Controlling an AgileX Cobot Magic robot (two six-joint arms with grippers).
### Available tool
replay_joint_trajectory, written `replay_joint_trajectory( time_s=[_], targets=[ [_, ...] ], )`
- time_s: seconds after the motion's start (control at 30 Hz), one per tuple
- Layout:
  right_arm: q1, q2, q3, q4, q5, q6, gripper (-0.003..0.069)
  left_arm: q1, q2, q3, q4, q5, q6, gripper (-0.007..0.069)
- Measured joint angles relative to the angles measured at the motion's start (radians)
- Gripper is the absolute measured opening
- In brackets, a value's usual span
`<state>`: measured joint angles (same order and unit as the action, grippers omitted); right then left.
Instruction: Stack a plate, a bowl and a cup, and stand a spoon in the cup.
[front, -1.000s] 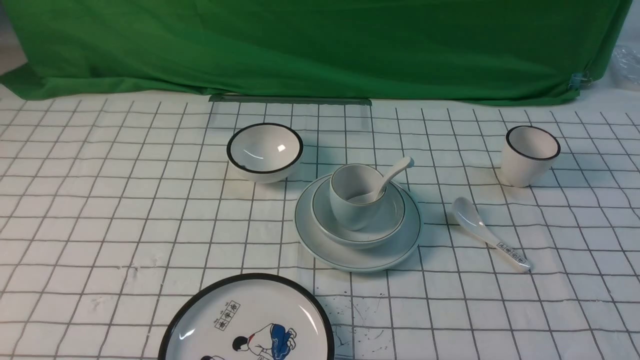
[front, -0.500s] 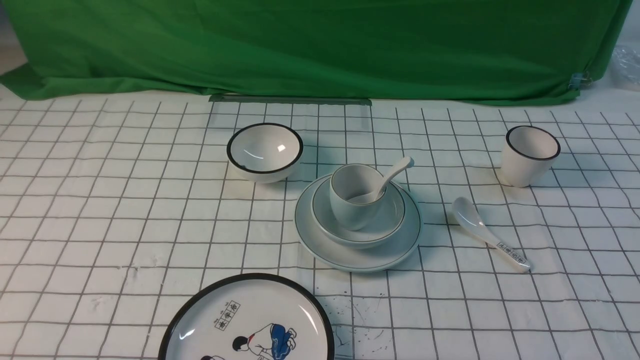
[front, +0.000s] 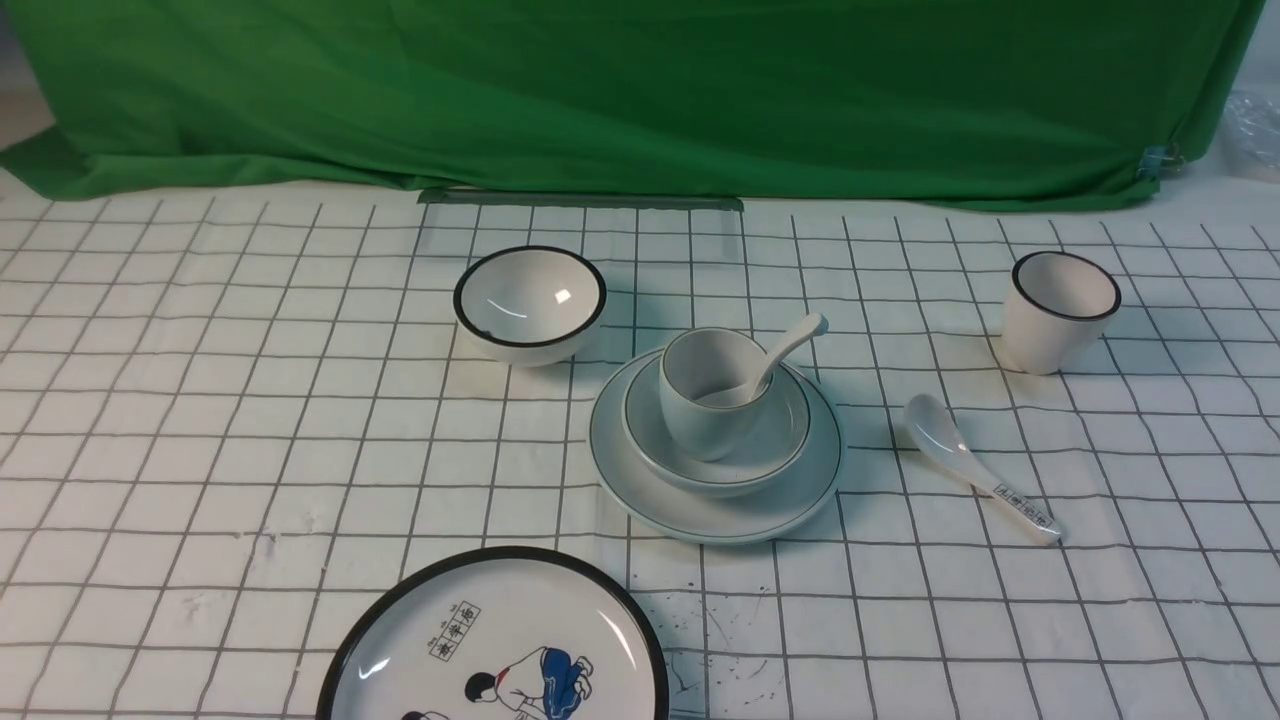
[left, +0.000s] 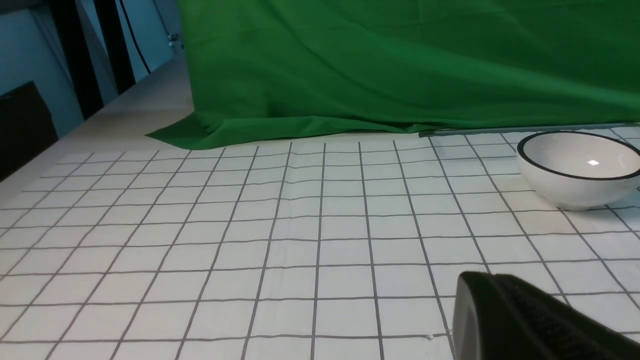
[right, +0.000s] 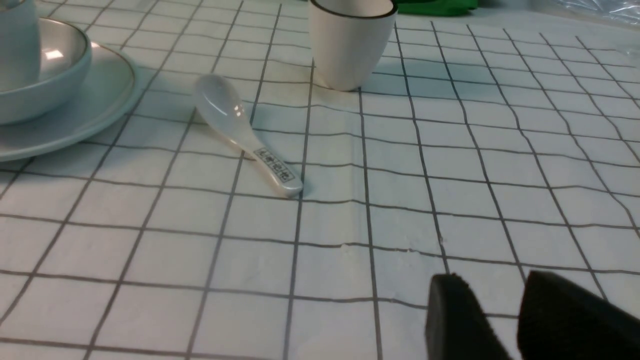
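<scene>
The spoon (front: 775, 362) stands in the cup (front: 712, 393), handle leaning toward two o'clock, cup in bowl (front: 790, 425) on plate (front: 820, 480); the stack looks finished; right gripper (right: 495, 320) nearer, jaws slightly apart, empty; left gripper (left: 525, 320) closed, empty.

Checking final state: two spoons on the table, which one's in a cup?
The plain white spoon, leaning in the pale cup on the stacked bowl and plate. The spoon with printed characters lies flat on the cloth, beside the stack.
</scene>
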<state>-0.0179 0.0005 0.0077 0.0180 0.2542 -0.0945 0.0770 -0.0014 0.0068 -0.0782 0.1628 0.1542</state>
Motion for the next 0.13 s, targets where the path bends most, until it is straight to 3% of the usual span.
replay_joint_trajectory(
  time_s=[0.13],
  targets=[
    [0.000, 0.000, 0.000, 0.003, 0.000, 0.000, 0.0238, 0.000, 0.000, 0.000, 0.000, 0.000, 0.000, 0.0006]
  ],
)
